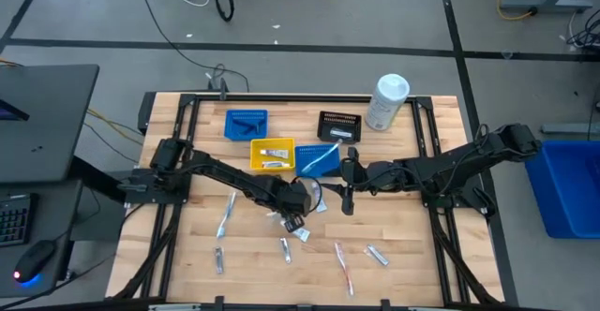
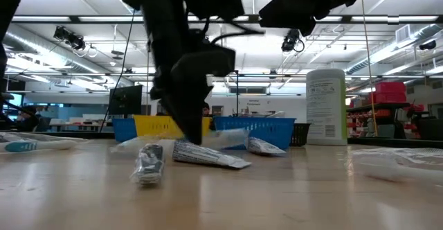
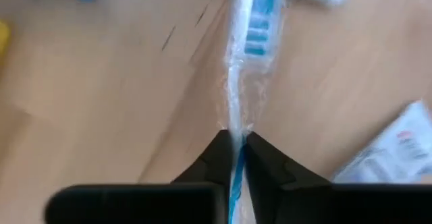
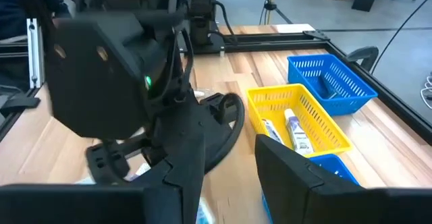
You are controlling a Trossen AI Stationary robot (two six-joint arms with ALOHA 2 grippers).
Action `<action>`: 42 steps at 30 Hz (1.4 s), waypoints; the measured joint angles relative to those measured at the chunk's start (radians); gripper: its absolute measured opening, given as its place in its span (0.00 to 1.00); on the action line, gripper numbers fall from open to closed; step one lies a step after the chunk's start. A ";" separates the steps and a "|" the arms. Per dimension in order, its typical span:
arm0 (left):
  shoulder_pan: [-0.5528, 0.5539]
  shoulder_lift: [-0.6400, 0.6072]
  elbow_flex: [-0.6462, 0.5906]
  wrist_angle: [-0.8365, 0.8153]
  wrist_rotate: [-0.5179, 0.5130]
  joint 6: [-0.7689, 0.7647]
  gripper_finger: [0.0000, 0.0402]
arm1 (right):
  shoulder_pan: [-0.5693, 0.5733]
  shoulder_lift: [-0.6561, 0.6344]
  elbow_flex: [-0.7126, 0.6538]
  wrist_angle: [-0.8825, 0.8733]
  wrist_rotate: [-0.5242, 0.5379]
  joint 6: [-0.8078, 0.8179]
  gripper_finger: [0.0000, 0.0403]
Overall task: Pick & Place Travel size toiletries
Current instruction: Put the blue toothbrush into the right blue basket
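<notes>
The left gripper is clenching on a wrapped toothbrush, near the middle of the wooden table. Only the left wrist view is showing this grasp: the two dark pointed fingers are pinching the thin blue-and-white handle inside a clear crinkled film, with the bristle head beyond them. The high view is showing instead the whole scene: other toiletries are lying scattered on the pale planks, a silvery packet and a red toothbrush among them. The right gripper is waiting beside the second blue basket; its fingers are partly open. The right wrist view is looking inside the yellow mesh basket, where two small tubes are lying.
</notes>
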 joint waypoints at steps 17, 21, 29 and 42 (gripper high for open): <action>0.072 -0.004 0.312 -0.087 -0.320 0.190 0.08 | 0.018 -0.183 0.001 -0.599 -0.052 0.284 0.33; 0.126 0.009 0.312 0.053 -0.321 0.265 0.09 | 0.018 -0.177 0.001 -0.737 -0.115 0.421 0.33; 0.225 0.051 0.314 0.121 -0.286 0.321 0.12 | 0.018 -0.168 0.001 -0.797 -0.108 0.536 0.33; 0.292 0.157 0.311 0.121 -0.169 0.341 0.19 | 0.018 -0.168 0.001 -0.800 -0.115 0.534 0.33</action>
